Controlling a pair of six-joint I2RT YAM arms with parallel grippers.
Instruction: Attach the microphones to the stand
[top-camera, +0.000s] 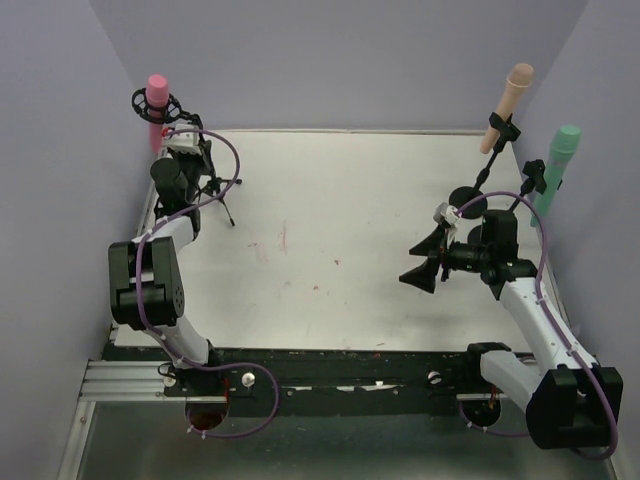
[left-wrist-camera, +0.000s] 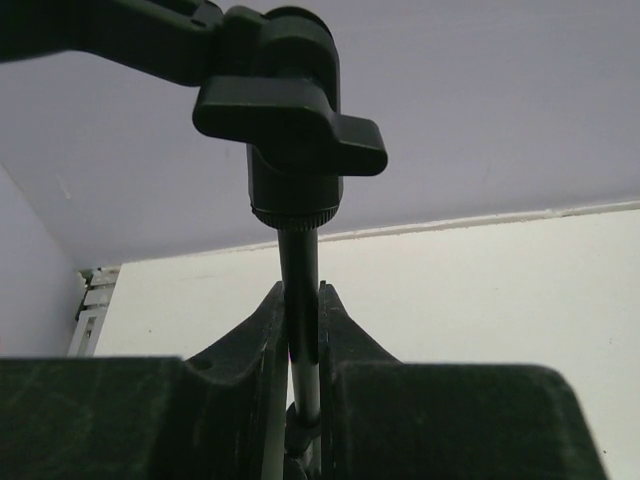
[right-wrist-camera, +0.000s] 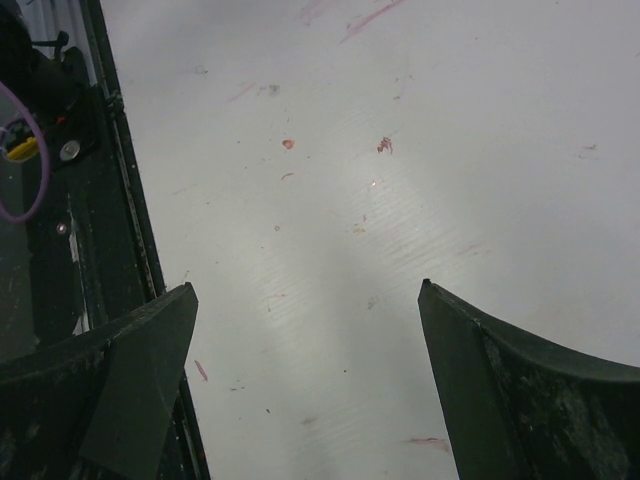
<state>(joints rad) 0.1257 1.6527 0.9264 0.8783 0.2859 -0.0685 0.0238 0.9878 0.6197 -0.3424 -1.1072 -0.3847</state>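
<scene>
Left pincer: narrowed right down, both inner faces pressed on a thin black stand pole that runs upright between them. That is a firm grip.
Stand pole: it rises out of the pincer into a black collar, topped by a winged clamp knob, with a dark arm running off to the upper left.
Tripod feet: splayed on the worktop just beside the left arm's wrist, at the far left corner.
Pink microphone: upright, seated in a black ring mount at the top of that left stand, close to the left wall. Rounded head up, matte pink body showing above and below the ring.
Right pincer: spread wide, nothing between the two dark fingers, hovering over bare worktop and touching nothing.
Below the right pincer: pale surface with a few small red marks; the dark base rail runs along the left edge of that wrist view.
Peach microphone: held in a black clip on a slanted boom at the far right, head tilted up and to the right.
Teal-green microphone: just right of the peach one, clipped too, leaning near the right wall.
Round base: sits on the worktop beneath the peach boom, behind the right wrist.
</scene>
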